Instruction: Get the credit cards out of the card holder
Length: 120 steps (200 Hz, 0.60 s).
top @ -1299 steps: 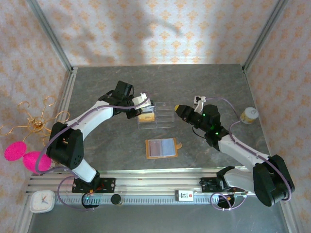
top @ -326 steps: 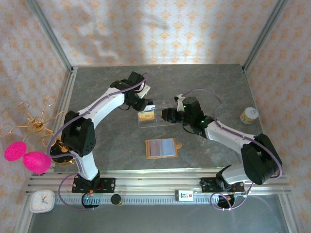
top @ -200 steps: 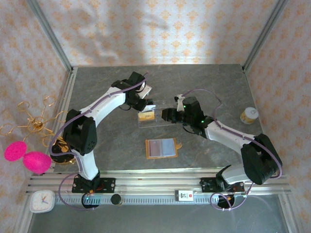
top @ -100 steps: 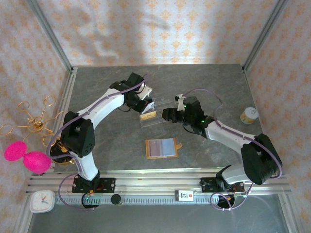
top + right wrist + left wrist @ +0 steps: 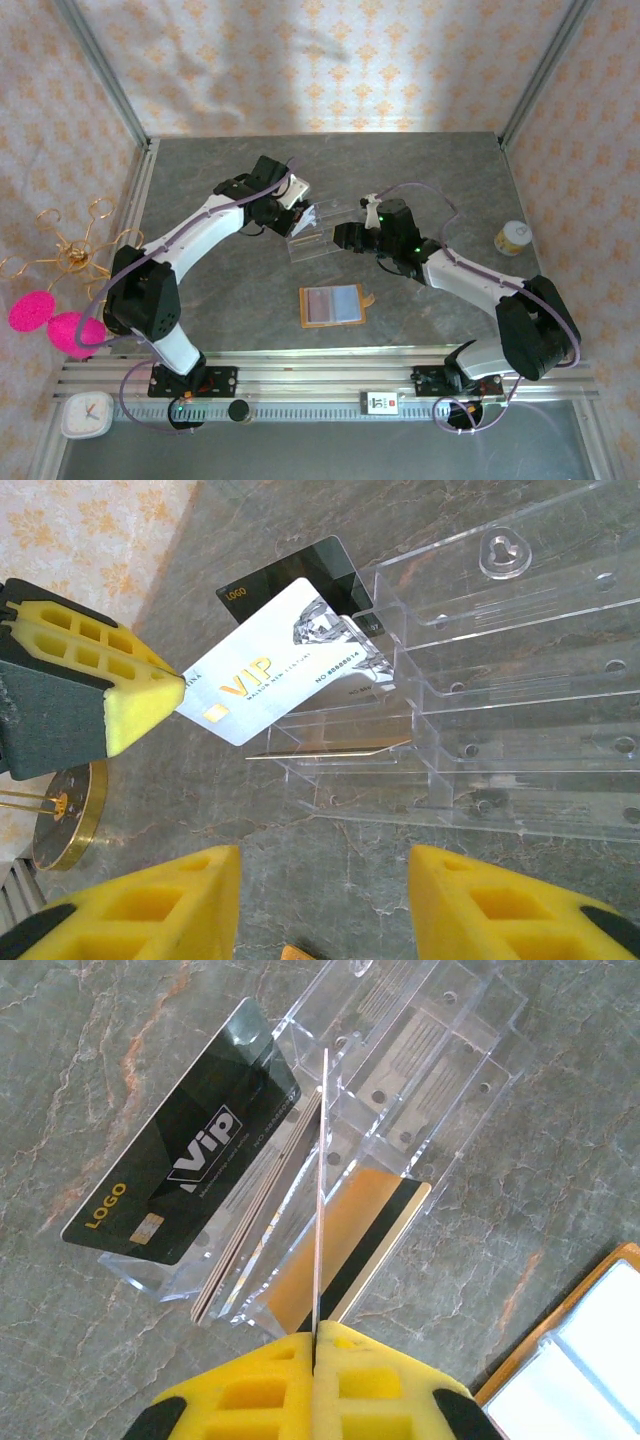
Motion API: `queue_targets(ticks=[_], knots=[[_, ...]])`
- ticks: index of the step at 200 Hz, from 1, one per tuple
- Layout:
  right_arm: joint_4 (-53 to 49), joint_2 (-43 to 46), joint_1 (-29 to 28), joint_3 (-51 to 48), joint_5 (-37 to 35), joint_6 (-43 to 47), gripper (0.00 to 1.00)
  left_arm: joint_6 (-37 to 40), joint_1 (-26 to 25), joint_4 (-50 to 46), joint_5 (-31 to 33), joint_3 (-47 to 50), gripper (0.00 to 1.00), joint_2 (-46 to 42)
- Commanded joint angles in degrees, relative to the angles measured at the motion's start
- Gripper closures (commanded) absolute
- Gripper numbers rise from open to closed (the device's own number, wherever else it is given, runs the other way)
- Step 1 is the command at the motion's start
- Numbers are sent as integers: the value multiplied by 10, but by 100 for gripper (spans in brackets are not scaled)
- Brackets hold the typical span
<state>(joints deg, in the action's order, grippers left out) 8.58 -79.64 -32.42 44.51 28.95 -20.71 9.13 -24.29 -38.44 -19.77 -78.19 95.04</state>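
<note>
My left gripper (image 5: 299,211) (image 5: 315,1332) is shut on a white credit card (image 5: 278,677) printed "VIP", seen edge-on (image 5: 321,1190) in the left wrist view. The card's far corner still overlaps the clear acrylic stand (image 5: 330,250) (image 5: 432,1058) (image 5: 520,670). A black credit card (image 5: 180,1185) (image 5: 300,568) and a gold one with a black stripe (image 5: 352,1248) sit in the stand. My right gripper (image 5: 341,238) (image 5: 325,880) stands open just right of the stand, nothing between its fingers. The tan card holder (image 5: 334,304) (image 5: 610,1360) lies open on the table nearer the bases.
A small jar (image 5: 512,237) stands at the table's right edge. A gold wire stand (image 5: 70,255) with pink pompoms (image 5: 50,318) is off the left edge, a small clock (image 5: 85,412) by the rail. Metal frame posts bound the table.
My left gripper has shut on the white card and drawn it slightly up from the acrylic stand, which tilted a little. The right arm has moved down and toward the stand, its gripper opening wider.
</note>
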Motion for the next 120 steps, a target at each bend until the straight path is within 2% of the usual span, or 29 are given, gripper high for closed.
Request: queue_targets(ticks=[1, 39, 75, 104, 120], knots=[[10, 3, 3, 2, 5, 6, 53, 9, -4, 15, -19, 9, 100, -30], [13, 4, 6, 2, 7, 3, 53, 31, -7, 41, 3, 39, 100, -71], [19, 9, 11, -3, 11, 0, 53, 132, -12, 127, 10, 102, 100, -136], [21, 12, 15, -6, 15, -3, 53, 217, -10, 219, -56, 173, 100, -210], [21, 14, 17, -7, 16, -3, 53, 242, -2, 218, -72, 177, 100, -207]])
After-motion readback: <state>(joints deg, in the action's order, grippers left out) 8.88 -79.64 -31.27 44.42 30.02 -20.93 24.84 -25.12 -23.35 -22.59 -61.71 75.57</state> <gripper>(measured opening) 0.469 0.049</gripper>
